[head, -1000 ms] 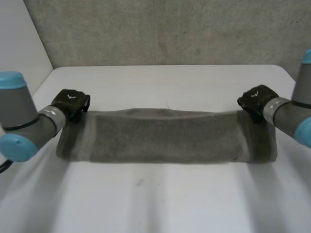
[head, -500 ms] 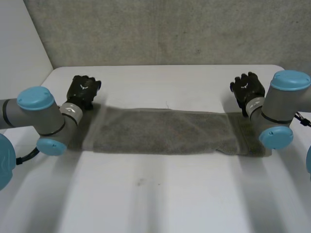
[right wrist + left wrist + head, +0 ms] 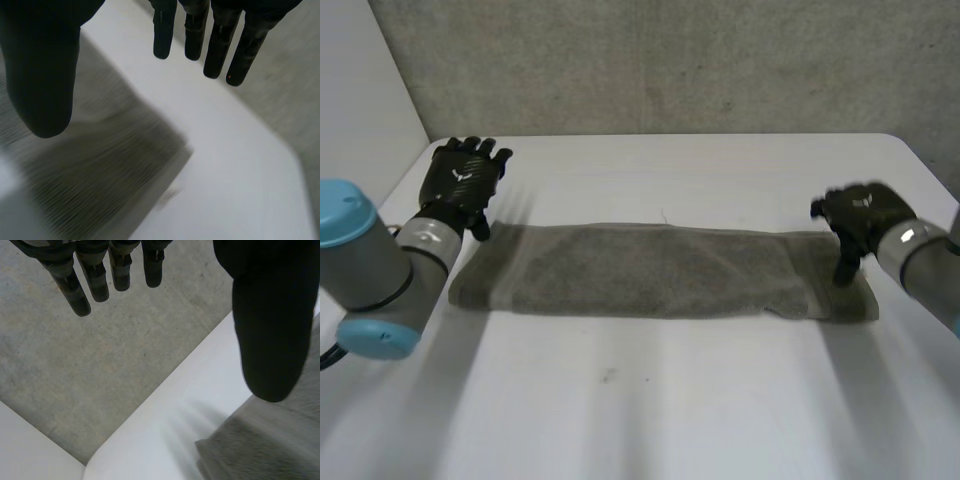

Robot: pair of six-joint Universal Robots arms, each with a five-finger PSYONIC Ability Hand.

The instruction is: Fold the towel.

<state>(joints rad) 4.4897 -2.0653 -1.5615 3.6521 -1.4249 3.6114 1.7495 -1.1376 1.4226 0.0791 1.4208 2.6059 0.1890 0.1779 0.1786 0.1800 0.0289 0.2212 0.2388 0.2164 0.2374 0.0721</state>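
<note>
Head view: one towel (image 3: 660,272) (flat), two hands (image 3: 468,176) (image 3: 861,212).

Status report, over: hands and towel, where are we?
Left hand open, beside the towel, left end. Right hand open at its right end. Towel flat, one long strip. Nothing in the way.

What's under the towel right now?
The towel lies flat on the white table, which shows around it. Anything beneath the cloth is covered. The left hand and right hand are open, neither gripping it.
</note>
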